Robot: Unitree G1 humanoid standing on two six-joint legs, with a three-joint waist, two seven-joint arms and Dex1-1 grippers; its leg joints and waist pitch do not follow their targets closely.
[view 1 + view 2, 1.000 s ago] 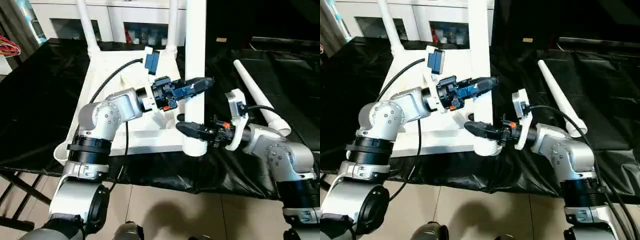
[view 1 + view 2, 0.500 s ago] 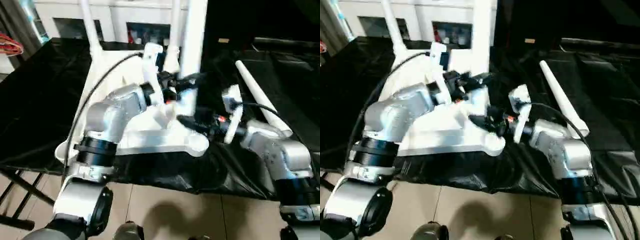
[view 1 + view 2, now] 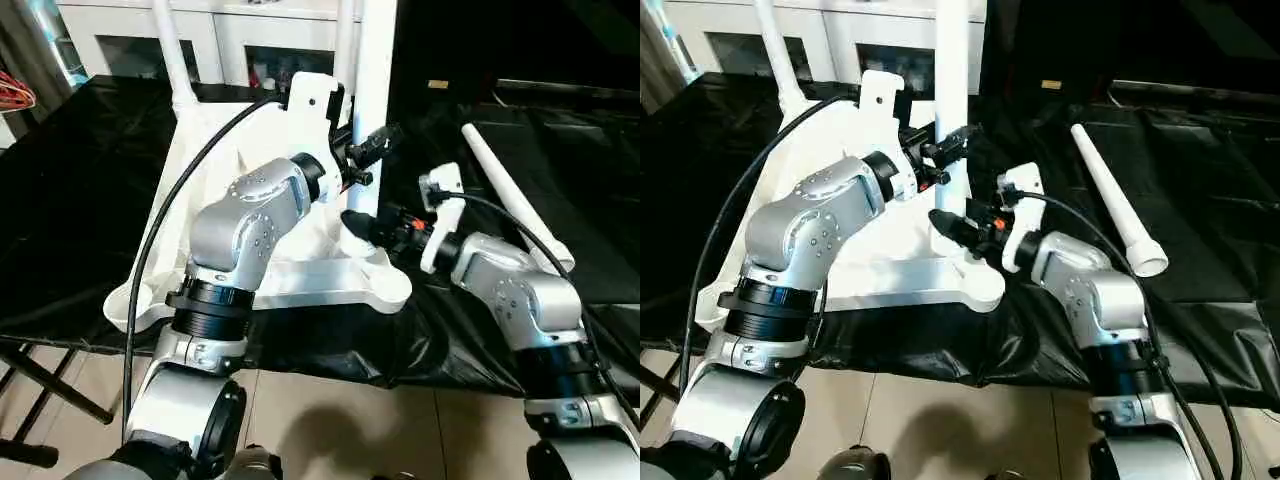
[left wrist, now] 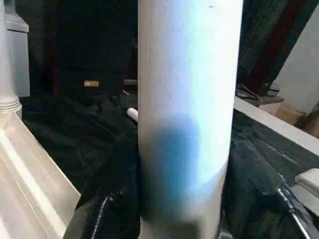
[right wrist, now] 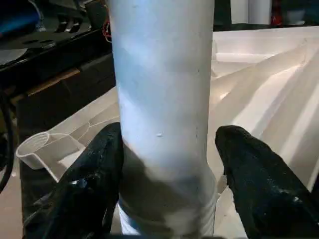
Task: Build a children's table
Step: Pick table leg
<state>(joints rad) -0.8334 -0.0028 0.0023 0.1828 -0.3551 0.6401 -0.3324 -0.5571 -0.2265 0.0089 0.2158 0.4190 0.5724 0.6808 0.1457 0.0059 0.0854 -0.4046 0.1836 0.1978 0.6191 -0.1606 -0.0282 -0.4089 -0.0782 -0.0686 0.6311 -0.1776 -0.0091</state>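
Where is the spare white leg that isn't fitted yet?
In the left eye view, the loose leg lies flat on the black sheet at the robot's right, beyond the right hand and apart from the upturned tabletop.

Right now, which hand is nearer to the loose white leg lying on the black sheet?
Right. The right hand is at the base of the upright leg, on the side toward the loose leg. The left hand grips that upright leg higher up, reaching in from the far side.

white table legs [image 3: 374, 90], black sheet [image 3: 80, 190]
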